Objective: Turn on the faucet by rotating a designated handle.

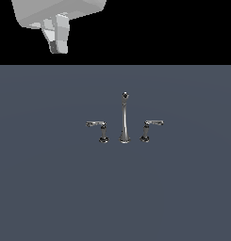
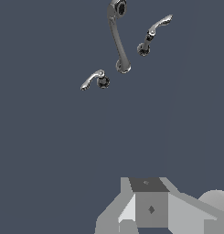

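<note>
The faucet (image 1: 124, 120) stands mid-table (image 1: 51, 188), wide bare surface all around it. Its tall spout (image 1: 124, 117) is the landmark: the handle (image 1: 100, 128) with the straight post sits just on the spout's exterior-view left, the leaning twin handle (image 1: 150, 128) just on the other side. The fingers (image 1: 58, 40) hang well apart from the spout, cut off by the frame edge; I cannot tell how far open they are, and they touch nothing
</note>
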Controlling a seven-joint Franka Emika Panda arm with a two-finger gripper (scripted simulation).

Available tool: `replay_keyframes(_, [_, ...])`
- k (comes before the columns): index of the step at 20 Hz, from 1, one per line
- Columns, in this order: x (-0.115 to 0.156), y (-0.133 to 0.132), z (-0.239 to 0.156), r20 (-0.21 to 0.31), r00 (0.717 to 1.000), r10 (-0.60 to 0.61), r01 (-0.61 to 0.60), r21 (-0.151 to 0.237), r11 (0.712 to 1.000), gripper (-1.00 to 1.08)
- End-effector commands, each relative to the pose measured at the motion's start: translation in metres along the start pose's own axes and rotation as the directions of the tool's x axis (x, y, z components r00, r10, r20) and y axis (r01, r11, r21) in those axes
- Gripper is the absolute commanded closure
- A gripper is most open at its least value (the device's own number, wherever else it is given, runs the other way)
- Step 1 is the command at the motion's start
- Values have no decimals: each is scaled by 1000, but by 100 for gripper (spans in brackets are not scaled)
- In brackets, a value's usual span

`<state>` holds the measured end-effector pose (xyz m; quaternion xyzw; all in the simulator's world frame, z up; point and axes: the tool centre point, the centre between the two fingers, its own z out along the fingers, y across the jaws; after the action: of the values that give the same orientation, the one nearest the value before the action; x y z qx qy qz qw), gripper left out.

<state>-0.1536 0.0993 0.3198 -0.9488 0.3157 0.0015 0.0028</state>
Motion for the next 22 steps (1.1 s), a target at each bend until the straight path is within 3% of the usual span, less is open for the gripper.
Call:
replay_keyframes(1, [6, -11, 14, 0, 999, 54, -54, 2, 999, 108])
replay_keyframes(11, [32, -46, 66, 2, 969, 247, -247, 5, 969, 108])
replay_keyframes(22, [67, -75, 118, 2, 901, 434, -434, 5, 901, 108])
